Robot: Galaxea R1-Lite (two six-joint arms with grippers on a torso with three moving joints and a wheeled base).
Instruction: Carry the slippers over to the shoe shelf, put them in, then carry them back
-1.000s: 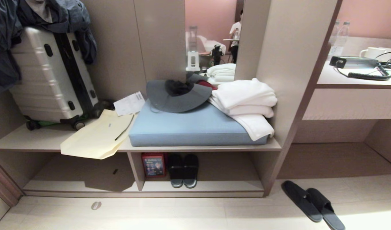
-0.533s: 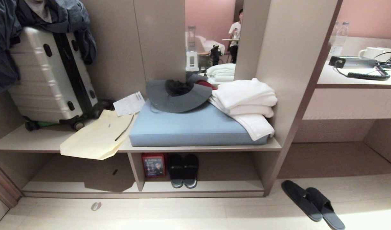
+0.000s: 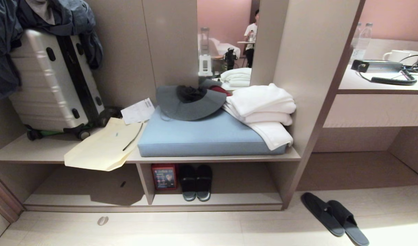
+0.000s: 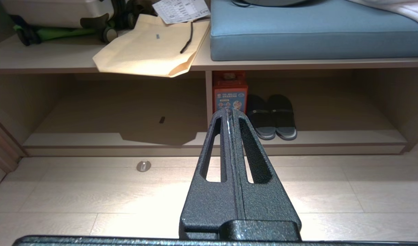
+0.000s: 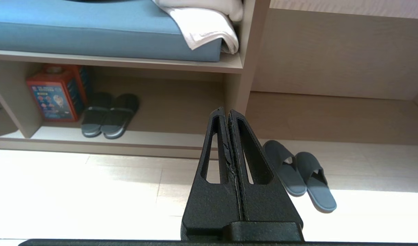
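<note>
Since the slippers [image 3: 335, 214] are sitting on the floor just right of the shoe shelf [image 3: 215, 199], side by side and touching, nothing's being carried yet. They're looking like thin, floppy fabric slip-ons, so I'm guessing they're super light and will be bending and drooping if pinched at one end; pinching both upper bands together near the middle, where the two are touching, seems the safest bet. Both claws are hanging above the floor, out of the head view: the left claw [image 4: 230, 114] is pressed fully shut with nothing in it, and the right claw [image 5: 226, 114] is likewise clamped closed and empty, pointing at floor just beside the pair. Counting stuff: two grey slippers on the floor, two chunkier black sandals [image 3: 196, 182] already parked in the shelf next to two red boxes [image 3: 164, 176], one blue cushion [image 3: 209, 135] on the counter above, one suitcase [image 3: 55, 80], one paper bag [image 3: 104, 145].
</note>
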